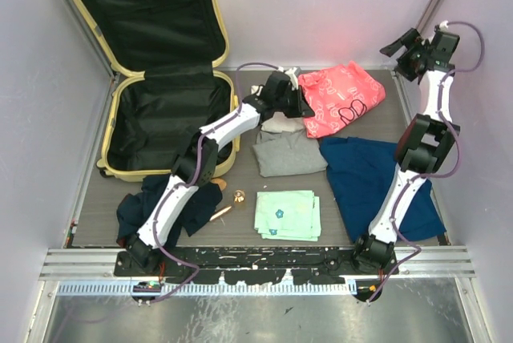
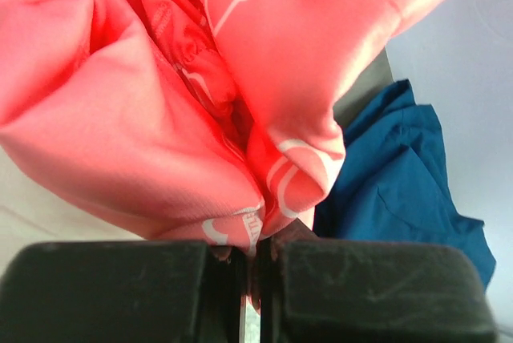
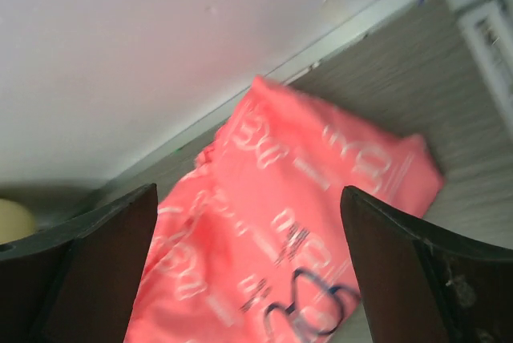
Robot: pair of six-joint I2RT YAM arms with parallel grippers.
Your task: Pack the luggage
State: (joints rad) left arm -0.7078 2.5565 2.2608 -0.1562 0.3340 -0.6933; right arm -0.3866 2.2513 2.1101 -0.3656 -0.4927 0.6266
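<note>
Looking down from the top, I see the pale-yellow, round-cornered, hard-shell luggage [image 1: 152,123] lying open at the counter's [image 1: 96,199] back left, near my left hand [image 1: 300,90], on its left side. Left wrist: that hand is clamped on slick, crumpled pink cloth [image 2: 160,119]. Right wrist: my right hand [image 3: 250,223] gapes wide, empty.

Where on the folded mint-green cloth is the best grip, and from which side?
Probably its near edge, from above: the folded mint-green cloth lies flat, and that edge sits clear of the grey garment and blue garment.
</note>
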